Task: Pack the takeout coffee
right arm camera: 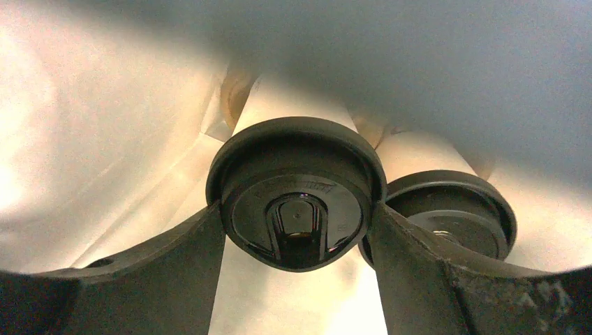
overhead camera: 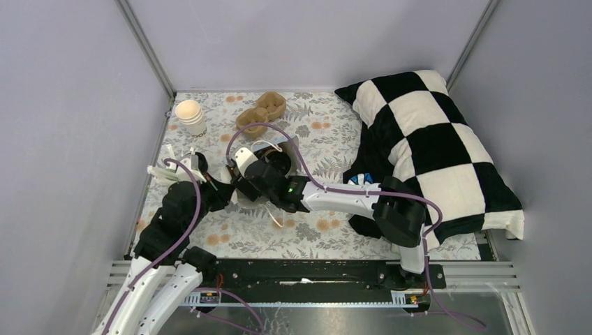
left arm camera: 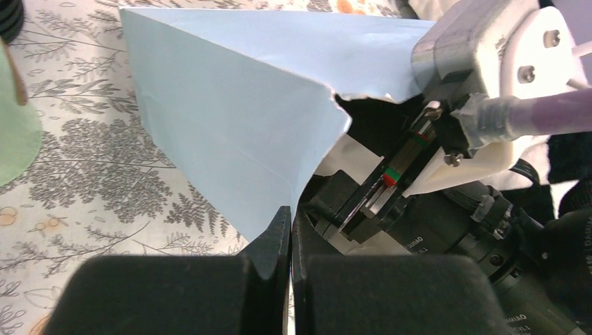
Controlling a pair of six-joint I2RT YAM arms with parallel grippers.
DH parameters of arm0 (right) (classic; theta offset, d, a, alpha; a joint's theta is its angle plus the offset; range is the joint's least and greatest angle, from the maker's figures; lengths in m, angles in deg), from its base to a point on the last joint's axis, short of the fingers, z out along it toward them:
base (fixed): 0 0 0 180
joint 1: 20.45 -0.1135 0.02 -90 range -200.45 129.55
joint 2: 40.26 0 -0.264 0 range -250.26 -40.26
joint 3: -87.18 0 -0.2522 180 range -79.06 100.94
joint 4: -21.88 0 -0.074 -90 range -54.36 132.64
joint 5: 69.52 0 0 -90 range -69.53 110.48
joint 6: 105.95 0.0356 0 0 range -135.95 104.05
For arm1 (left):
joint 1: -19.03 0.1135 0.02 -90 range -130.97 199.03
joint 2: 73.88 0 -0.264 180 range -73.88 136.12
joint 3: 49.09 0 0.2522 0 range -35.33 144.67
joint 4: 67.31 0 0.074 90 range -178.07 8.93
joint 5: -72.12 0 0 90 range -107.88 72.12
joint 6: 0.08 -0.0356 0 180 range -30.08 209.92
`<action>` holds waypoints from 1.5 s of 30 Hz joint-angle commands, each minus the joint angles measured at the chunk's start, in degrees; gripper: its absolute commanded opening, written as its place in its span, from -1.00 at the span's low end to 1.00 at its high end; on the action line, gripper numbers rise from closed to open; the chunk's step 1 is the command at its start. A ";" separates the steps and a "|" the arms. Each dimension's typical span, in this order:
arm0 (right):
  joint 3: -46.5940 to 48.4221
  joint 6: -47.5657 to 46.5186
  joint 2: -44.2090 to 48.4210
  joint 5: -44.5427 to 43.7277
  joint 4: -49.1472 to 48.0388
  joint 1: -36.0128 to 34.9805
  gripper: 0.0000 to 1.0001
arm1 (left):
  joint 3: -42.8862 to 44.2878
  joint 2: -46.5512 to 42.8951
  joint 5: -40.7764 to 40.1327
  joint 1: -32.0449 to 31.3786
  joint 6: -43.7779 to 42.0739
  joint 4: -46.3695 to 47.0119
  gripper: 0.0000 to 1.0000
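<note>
L hand (left arm camera: 290, 218) is closed tight, tips pinched on the low corner of the blue bag (left arm camera: 223, 112) rim. The paper's point slips betw the tips, so the exact bite is hard to see.

R hand (right arm camera: 297, 209) is inside the bag, fingers (right arm camera: 188, 258) spread wide & pressed on both sides of the front cup (right arm camera: 297, 185) at its black lid, i.e. gripping it. Second cup (right arm camera: 454, 209) is also inside the bag, just beside the front cup on its right in the R wrist view; touching or a hair apart, can't tell. Its near edge is cut off by the R finger. Of the cup bodies only pale blurred strips show past the lids, so can't tell if either sits on the bag's bottom. Bag walls there are just a cream/grey glow, no detail.

From the top cam the bag is mostly hidden under the R wrist; only its dark mouth & a bit of pale rim show.

- Beyond the bag: brown pulp carrier (overhead camera: 262, 112)
- Far-left of the bag: stack of cream cups (overhead camera: 190, 115)
- Left of the bag, near: round mint-green plate or mat, cut by the frame edge in the L wrist view
- Right of the bag, well apart: checkered pillow (overhead camera: 433, 146), w/ a small blue item (overhead camera: 359, 179) at its edge, too small to ID

All on the floral worktop (overhead camera: 328, 132)
</note>
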 commanded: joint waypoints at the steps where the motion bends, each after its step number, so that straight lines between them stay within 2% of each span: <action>1: -0.36 -2.43 4.96 -3.29 2.00 -0.06 0.05 | 0.65 0.74 4.89 -0.03 -1.10 7.15 -1.00; 8: -2.54 0.47 9.39 -6.22 7.42 -0.06 0.03 | -0.52 4.51 15.75 0.00 -2.39 13.24 -1.00; 13: -3.95 1.65 11.86 -6.32 10.30 -0.13 0.03 | -1.79 4.90 18.49 -0.05 -1.99 14.20 -1.00; 23: -4.04 0.38 11.22 -2.99 11.09 -0.08 0.05 | -1.82 -1.92 10.33 0.02 0.79 2.55 -1.00; 28: -2.93 -0.90 9.90 -2.67 9.44 -0.04 0.07 | -2.34 -3.29 8.73 -0.05 2.36 2.13 -1.00; 38: -1.97 -2.69 8.18 4.42 7.01 -0.14 0.07 | -1.77 -1.17 8.68 -0.03 -0.17 3.25 -1.00; 45: -2.42 -3.63 6.06 0.48 0.54 -0.15 0.13 | -2.78 -1.63 8.81 -0.03 0.18 3.39 -1.00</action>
